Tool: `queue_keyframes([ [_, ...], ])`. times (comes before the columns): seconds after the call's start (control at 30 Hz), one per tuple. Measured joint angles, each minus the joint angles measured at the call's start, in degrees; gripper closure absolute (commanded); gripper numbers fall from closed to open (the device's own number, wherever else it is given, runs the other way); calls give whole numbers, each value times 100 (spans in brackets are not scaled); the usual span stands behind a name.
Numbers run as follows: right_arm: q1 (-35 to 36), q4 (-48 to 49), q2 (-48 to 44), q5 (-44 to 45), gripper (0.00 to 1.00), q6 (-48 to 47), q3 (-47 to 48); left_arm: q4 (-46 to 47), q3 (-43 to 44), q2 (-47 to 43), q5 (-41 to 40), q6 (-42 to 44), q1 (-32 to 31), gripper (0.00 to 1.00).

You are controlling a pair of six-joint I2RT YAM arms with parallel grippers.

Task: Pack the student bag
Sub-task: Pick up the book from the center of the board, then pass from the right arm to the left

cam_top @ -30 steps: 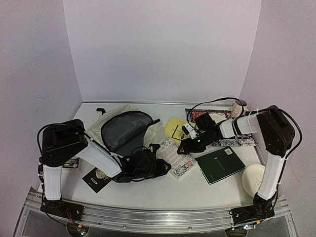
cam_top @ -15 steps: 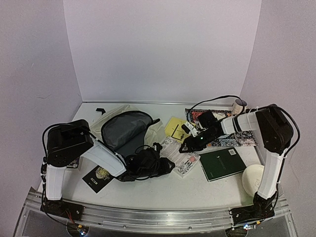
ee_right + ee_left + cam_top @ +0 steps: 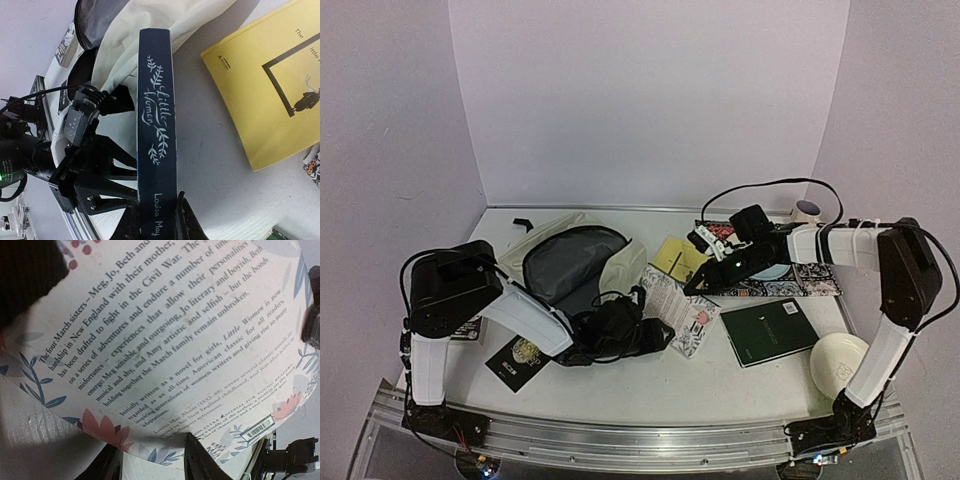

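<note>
The right arm rises from its base, bends sharply at the elbow and runs its forearm toward nine o'clock. The right pincer (image 3: 159,207) is clamped across the spine of the Little Women paperback (image 3: 156,115), holding it up on edge. The spine reads "Little Women" in white script between leaf sprigs, then "Louisa May".

The left arm rises from its base, folds sharply at the elbow and runs its forearm low toward three o'clock. The left pincer (image 3: 117,175) faces the book's back cover with its jaws partly apart and nothing between them. That cover's blurb begins "The four March sisters – Meg, Jo, Beth and", mentions the "Civil War" and ends near "Louisa May Alcott (1832–88)" above a barcode.

The student bag (image 3: 575,262) lies on the desk (image 3: 720,385) at ten o'clock from the book, its mouth open on grey lining. At twelve o'clock a yellow book (image 3: 265,90) shows "The" and "ittle".
</note>
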Motion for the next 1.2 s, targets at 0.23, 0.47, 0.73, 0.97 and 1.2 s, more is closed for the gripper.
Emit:
queue_keyframes([
  [0.23,14,-36,-127,44,100,38,-38,-151,-296,-547,-34,145,-2,36],
  [0.47,27,-268,-947,226,100,388,-121,-86,-762,-1666,-411,287,87,24],
  [0.73,29,387,-1755,22,100,1264,-291,68,-875,-2381,-450,429,326,18],
  [0.97,70,669,-2060,50,100,1432,-338,57,-1159,-3168,-603,418,374,6],
  [1.2,594,502,-2103,1197,100,695,-386,88,-1341,-3901,-878,33,376,0],
])
